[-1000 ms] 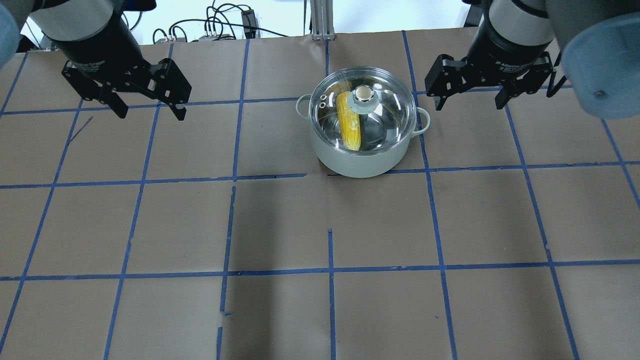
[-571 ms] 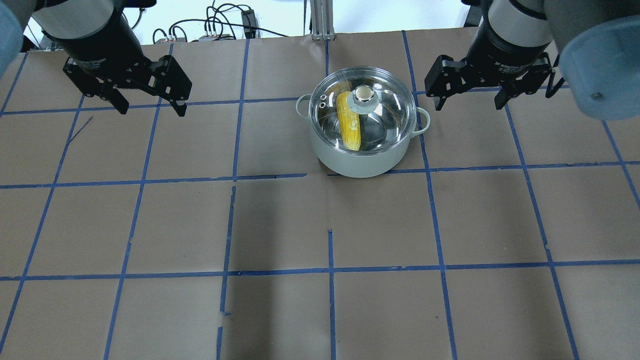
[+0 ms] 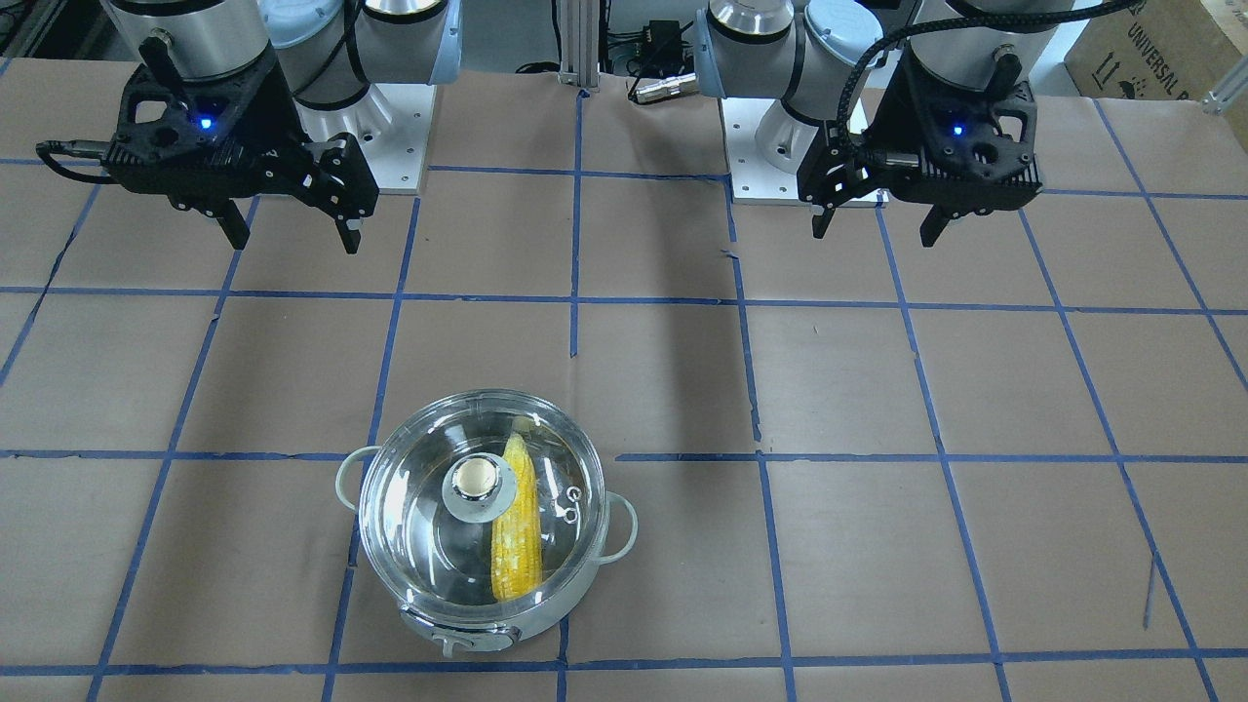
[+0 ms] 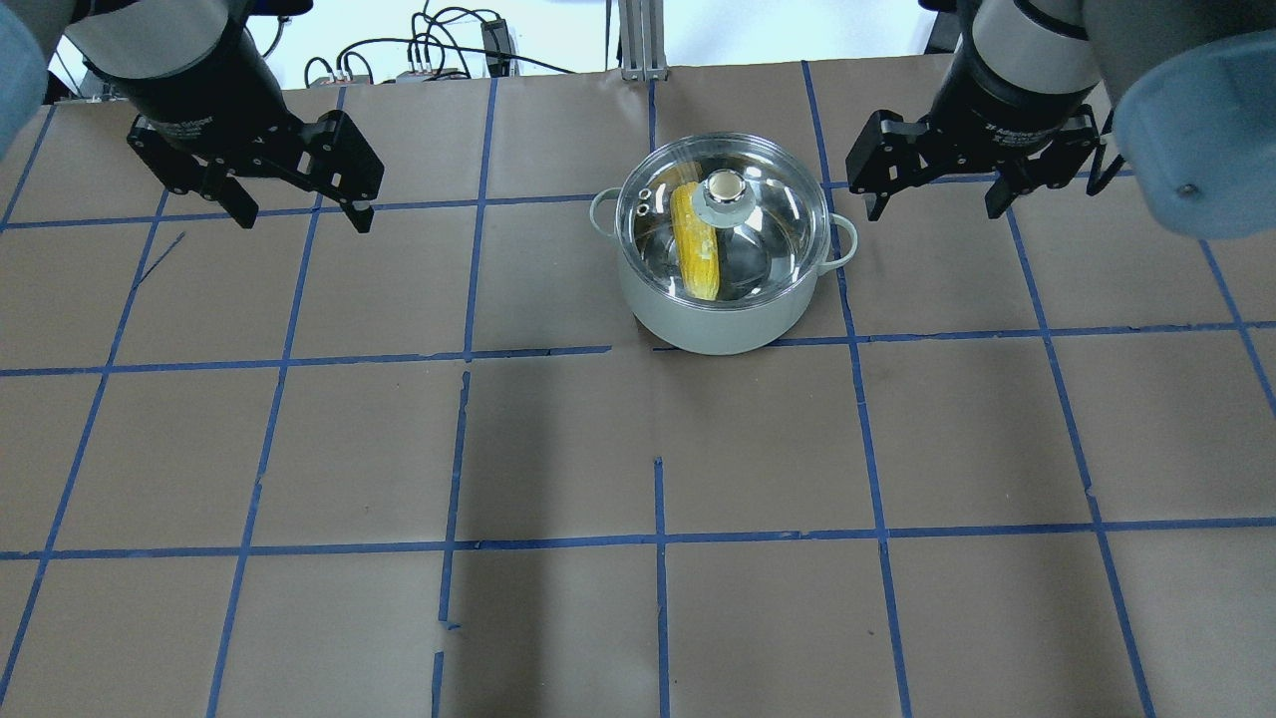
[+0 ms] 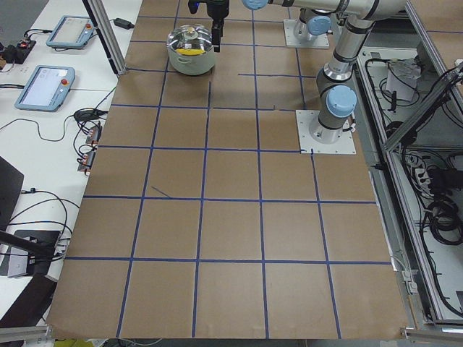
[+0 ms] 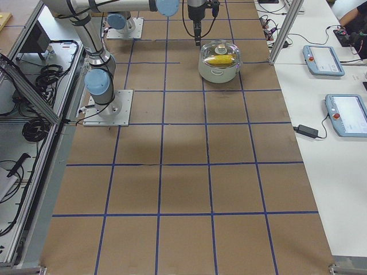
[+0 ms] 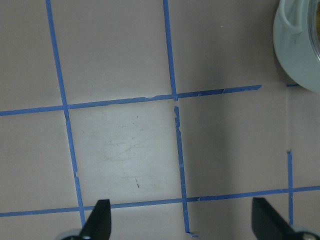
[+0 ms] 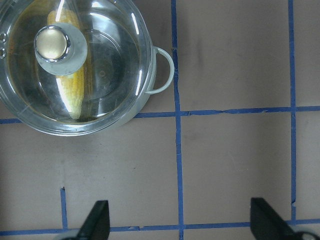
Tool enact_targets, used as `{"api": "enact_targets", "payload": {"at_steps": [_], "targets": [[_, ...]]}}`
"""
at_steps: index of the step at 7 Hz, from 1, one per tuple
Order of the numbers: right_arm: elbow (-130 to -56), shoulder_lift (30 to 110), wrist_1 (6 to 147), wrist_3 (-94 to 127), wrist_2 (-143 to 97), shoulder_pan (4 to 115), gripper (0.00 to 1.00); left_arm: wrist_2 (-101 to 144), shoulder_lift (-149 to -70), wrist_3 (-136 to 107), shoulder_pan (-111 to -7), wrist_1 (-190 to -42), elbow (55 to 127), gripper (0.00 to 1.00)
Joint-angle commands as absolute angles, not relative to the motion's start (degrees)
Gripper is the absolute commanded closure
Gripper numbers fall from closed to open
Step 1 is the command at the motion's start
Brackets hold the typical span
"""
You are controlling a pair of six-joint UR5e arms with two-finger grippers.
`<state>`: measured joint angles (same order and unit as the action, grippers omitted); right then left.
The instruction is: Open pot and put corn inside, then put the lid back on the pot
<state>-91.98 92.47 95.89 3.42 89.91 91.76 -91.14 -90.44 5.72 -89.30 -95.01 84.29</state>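
Note:
The steel pot stands on the table with the glass lid seated on it. The yellow corn lies inside, seen through the glass. They also show in the front view: pot, lid, corn. The right wrist view shows the lid and corn at its upper left. My left gripper is open and empty, far left of the pot. My right gripper is open and empty, just right of the pot's handle.
The table is brown paper with a blue tape grid. Cables lie beyond the far edge. The pot's edge shows in the left wrist view's top right corner. Tablets sit on a side bench.
Both grippers have stayed in place. The pot, lid and corn have not moved.

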Motion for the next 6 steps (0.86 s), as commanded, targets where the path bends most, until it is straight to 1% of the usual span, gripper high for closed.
{"api": "enact_targets", "payload": {"at_steps": [1,6], "targets": [[-92.0,92.5,95.9,3.6,89.9,91.8,0.00,-91.1,-90.4,5.7,-89.3,-95.1,84.4,0.00],[-91.8,92.5,96.8,3.4,89.9,91.8,0.00,-91.1,-90.4,5.8,-89.3,-95.0,84.5,0.00]]}}
